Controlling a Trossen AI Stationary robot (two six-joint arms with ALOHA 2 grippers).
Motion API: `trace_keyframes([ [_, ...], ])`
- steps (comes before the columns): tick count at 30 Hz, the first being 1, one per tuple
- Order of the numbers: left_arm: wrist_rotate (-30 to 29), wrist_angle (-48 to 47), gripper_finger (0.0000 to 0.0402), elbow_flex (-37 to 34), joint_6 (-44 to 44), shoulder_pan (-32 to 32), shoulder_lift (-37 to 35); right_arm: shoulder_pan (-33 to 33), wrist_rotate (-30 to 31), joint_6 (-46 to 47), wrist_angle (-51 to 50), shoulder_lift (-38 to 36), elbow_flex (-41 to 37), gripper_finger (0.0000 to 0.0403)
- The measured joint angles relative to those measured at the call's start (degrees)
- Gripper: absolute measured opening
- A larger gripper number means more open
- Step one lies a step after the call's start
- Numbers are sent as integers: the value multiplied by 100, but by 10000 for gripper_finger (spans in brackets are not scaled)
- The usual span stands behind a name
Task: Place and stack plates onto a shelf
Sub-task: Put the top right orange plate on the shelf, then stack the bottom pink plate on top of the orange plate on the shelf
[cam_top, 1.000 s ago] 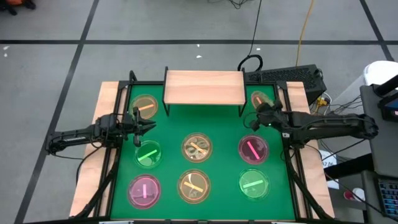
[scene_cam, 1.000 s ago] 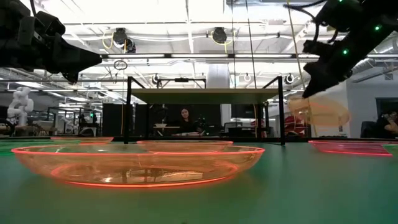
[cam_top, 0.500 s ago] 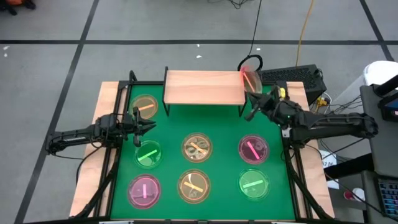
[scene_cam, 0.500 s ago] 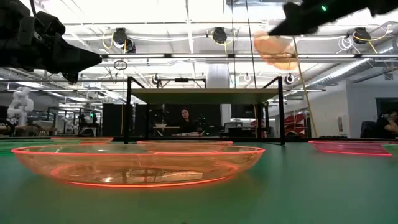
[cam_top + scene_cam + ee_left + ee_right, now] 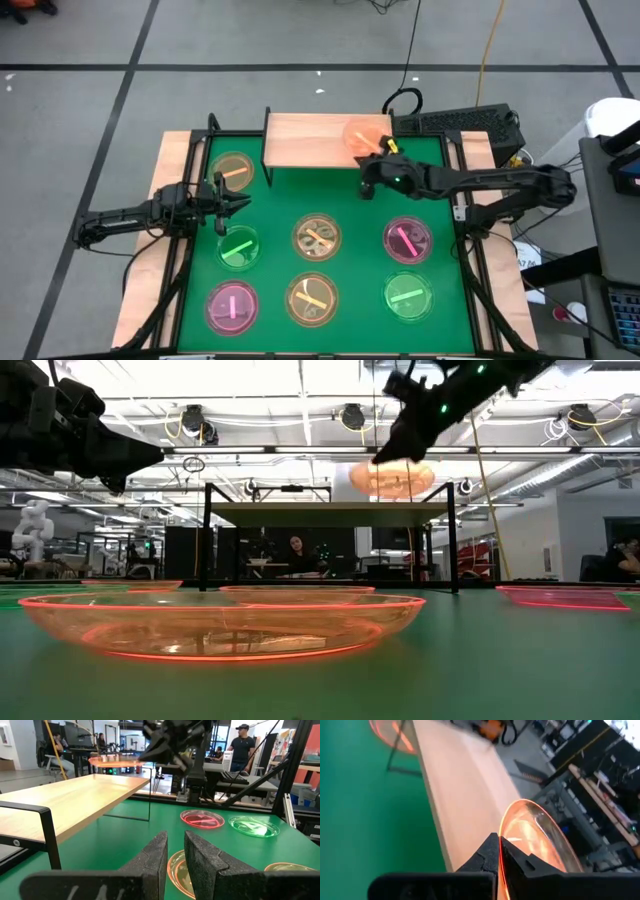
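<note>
The shelf (image 5: 320, 140) is a light-wood board on black legs at the mat's far edge. My right gripper (image 5: 372, 165) is shut on an amber plate (image 5: 362, 134) and holds it above the shelf's right end; the low view shows the plate (image 5: 392, 478) hanging clear of the board (image 5: 330, 508). Several more plates lie flat on the green mat, among them an amber one (image 5: 234, 170), a green one (image 5: 238, 247) and a pink one (image 5: 407, 240). My left gripper (image 5: 236, 203) hovers open over the mat's left side, touching nothing. My right gripper pinches the amber plate's rim (image 5: 501, 851) between its two fingers, on the side of the plate nearest the table's near edge. The fingers come slanting from the near right. The plate is lifted clear above the shelf, roughly level, reaching out past the fingertips.
A black frame (image 5: 210, 130) stands round the mat. A keyboard (image 5: 460, 122) and cables lie beyond the far right corner. The shelf's left part (image 5: 295, 140) is bare wood. People sit in the room behind (image 5: 297, 550).
My right gripper has lifted the amber plate from low at the mat's far right corner, swung it up and toward the table's left, and now holds it over the shelf's right end. The plate hung tilted before and is now about level.
</note>
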Motion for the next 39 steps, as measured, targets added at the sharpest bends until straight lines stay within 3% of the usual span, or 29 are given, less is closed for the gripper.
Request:
trace_keyframes([
  [11,0,2,72,0,0,0,0,-524,-878,388,53,343,2,0],
  [25,0,0,72,0,0,2,0,-552,-897,784,-103,343,-47,3],
  [36,2,0,72,0,0,2,0,-541,-912,851,-30,315,-178,81],
  [39,2,0,72,0,1,2,0,-493,-1181,856,65,216,-179,105],
])
